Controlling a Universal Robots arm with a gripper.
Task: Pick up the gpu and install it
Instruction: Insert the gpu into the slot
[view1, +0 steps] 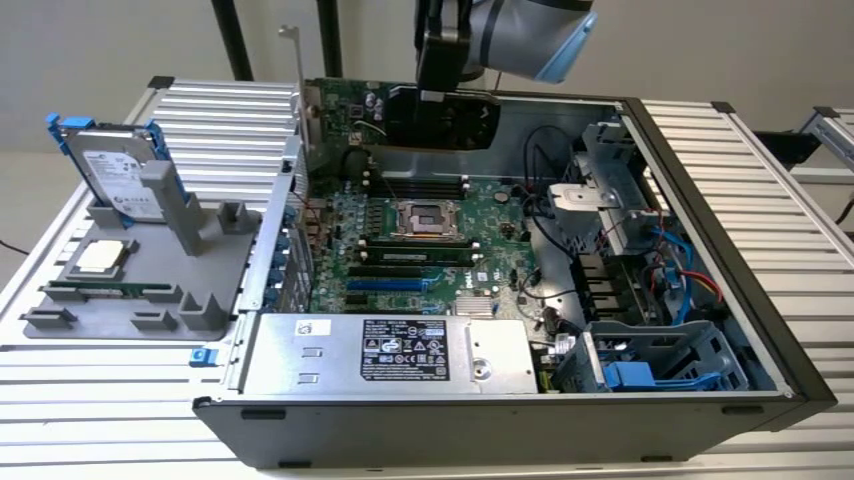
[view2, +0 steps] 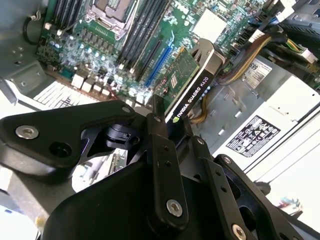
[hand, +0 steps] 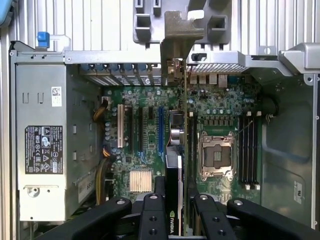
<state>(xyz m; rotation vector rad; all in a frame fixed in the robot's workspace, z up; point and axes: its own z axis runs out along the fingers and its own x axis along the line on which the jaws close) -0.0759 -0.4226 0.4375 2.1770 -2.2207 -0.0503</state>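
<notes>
Between the fingers of my black claw (hand: 176, 202) I am clamping the flat green circuit-board gpu with black cooler (hand: 173, 137), hanging edge-down over the far end of the green motherboard (hand: 145, 135). I am judging it needs squaring with the long blue slot (hand: 161, 127).

Arm (view1: 534, 35): grey rounded joint, pale blue cap, black wrist part beneath. Gripper (hand: 175, 192): matte black, jointed link bars; silver screws (view2: 174, 207) at pivots.
</notes>
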